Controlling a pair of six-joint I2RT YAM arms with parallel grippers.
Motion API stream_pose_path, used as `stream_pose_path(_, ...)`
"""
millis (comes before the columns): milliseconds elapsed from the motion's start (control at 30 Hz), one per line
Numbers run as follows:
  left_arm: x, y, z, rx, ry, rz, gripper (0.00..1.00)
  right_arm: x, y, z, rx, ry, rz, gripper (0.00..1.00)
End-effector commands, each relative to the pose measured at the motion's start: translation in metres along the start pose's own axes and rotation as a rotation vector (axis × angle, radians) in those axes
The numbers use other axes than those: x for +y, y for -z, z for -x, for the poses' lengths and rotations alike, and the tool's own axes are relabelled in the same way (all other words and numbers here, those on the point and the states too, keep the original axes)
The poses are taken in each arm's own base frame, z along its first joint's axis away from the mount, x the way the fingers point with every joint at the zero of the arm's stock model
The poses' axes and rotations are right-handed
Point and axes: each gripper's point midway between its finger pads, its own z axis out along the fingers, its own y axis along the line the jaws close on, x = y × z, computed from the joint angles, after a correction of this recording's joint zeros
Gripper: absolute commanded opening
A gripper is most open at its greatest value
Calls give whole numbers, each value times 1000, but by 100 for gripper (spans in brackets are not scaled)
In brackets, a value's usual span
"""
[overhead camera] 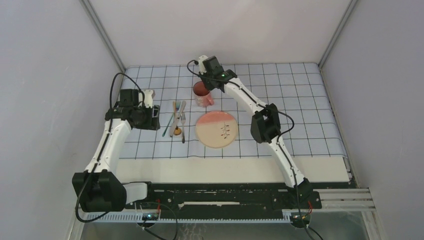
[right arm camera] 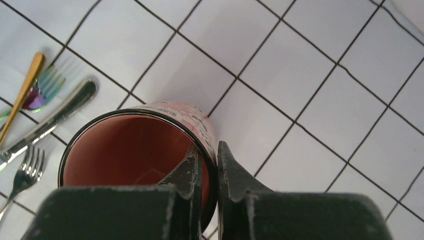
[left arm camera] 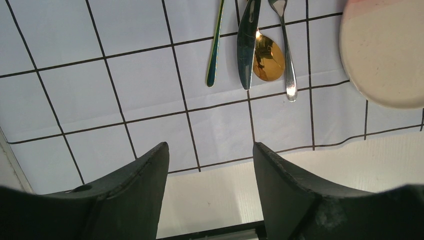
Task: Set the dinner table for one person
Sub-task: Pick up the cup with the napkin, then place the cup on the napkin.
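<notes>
The cream bench (overhead camera: 240, 169) sits between grey walls (overhead camera: 45, 75), bare nearer me than the plate (overhead camera: 216, 129); a blue gridded cloth (overhead camera: 300, 100) covers the rest. Beyond the plate my right jaws clamp the pink mug (overhead camera: 202, 96) by its wall. Left of the plate my left jaws hang parted, empty.

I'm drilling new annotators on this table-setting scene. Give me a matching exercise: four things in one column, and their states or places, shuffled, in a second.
Things
1. cup
2. plate
3. gold spoon
4. left end effector

States or places
A. open, holding nothing
B. rim pinched by the right end effector
C. pink and cream, flat on the gridded cloth
D. lying against the knife

Pairs: 1-B, 2-C, 3-D, 4-A
</notes>
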Motion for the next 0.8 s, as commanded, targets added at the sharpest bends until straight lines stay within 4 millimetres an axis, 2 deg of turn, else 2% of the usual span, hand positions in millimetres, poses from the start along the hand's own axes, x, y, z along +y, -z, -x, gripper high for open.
stream_pose_path(0, 0, -6, 5, -20, 2, -10, 67, -29, 78, 81, -189, -47, -30, 0)
stream_pose_path(267, -1, -17, 1, 11, -2, -19, 67, -110, 121, 111, -296, -138, -164, 0)
stream_pose_path(433, -1, -20, -1, 21, -11, -22, 67, -156, 147, 115, -317, -133, -300, 0)
stream_pose_path(533, 1, -20, -2, 24, -16, -13, 67, -188, 163, 104, -298, -163, -364, 0)
stream_pose_path(667, 2, -17, 1, 4, -22, -5, 67, -232, 174, 70, -229, -227, -420, 0)
stream_pose_path(767, 2, -16, 3, -5, -23, -4, 67, -258, 180, 45, -188, -265, -455, 0)
